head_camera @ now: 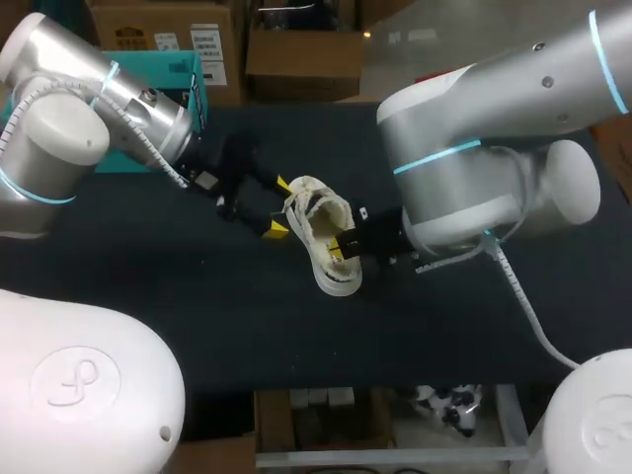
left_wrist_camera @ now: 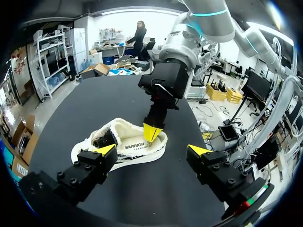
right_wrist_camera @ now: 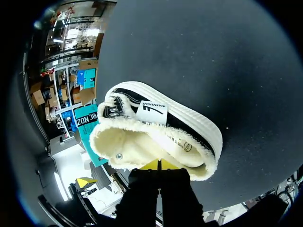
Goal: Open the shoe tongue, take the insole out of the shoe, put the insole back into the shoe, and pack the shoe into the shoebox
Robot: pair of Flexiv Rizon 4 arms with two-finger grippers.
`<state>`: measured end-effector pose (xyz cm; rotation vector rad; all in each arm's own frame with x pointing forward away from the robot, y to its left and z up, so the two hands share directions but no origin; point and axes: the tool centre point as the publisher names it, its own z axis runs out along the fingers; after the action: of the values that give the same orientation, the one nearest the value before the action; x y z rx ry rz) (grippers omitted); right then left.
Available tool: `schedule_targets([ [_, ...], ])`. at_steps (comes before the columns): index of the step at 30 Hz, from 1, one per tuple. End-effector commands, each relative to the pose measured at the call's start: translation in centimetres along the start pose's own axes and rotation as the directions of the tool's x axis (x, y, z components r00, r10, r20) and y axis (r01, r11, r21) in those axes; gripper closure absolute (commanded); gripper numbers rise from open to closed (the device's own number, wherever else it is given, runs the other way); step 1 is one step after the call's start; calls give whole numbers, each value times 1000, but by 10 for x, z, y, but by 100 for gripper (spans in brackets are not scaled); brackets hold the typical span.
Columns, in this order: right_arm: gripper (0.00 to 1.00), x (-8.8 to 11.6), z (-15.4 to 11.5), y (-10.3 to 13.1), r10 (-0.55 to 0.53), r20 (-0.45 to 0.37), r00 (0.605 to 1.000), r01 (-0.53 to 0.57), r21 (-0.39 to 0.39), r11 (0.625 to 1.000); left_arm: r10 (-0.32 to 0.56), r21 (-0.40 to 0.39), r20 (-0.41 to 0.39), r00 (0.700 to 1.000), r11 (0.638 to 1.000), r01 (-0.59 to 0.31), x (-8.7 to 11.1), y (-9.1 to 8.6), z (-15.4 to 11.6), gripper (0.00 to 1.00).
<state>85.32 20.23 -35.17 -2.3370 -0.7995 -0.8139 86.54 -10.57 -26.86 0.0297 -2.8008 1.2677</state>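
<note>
Between the two claws, on the black worktop [head_camera: 197,296], lies the cream fleece-lined shoe with a white rubber sole [head_camera: 322,235]. Its laced toe end is just beside one finger of the left claw [head_camera: 279,206], which is spread wide. The right claw [right_wrist_camera: 160,164] has its yellow tips pressed together at the shoe's fleecy heel rim; whether they pinch any lining I cannot tell.

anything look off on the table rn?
No: the shoe sits flat on its sole, with the fleece opening facing up, and the right gripper's shut tips sit at the collar. The left gripper is open beside it. No damage or spill visible.
</note>
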Motion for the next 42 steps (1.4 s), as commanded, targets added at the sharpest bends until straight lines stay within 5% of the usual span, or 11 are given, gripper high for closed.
schedule_targets([
  [1,92,4,-40,13,-28,11,1000,27,98,995,-91,-52,58,994,994,94,0,0,8,0],
  [2,77,6,-43,15,-33,13,999,31,127,991,-117,-107,112,987,986,129,-2,1,9,0],
  [3,50,7,-46,17,-35,16,999,32,146,989,-141,-184,192,971,967,177,-5,5,11,0],
  [4,0,9,-50,20,-35,17,999,31,199,980,-141,-184,192,971,967,177,-5,5,11,0],
  [6,0,15,-63,27,-29,6,1000,27,260,965,-141,-184,192,971,967,177,-5,5,11,0],
  [15,0,15,-63,27,-29,6,1000,27,260,965,-141,-184,192,971,967,177,-5,5,11,0],
  [21,0,19,-86,33,-58,19,998,52,237,970,-262,-183,252,931,932,312,-3,10,16,0],
  [26,0,33,-124,39,-191,157,969,152,227,962,-309,-214,305,901,899,381,-3,14,18,0],
  [35,0,34,-129,37,-204,161,966,169,207,964,-309,-214,305,901,899,381,-3,14,18,0],
  [38,0,37,-136,45,-331,232,915,266,271,925,-374,-225,322,870,862,454,-3,11,26,0],
  [42,0,42,-158,47,-416,324,849,304,344,888,-451,-218,413,791,795,567,-5,7,31,0],
])
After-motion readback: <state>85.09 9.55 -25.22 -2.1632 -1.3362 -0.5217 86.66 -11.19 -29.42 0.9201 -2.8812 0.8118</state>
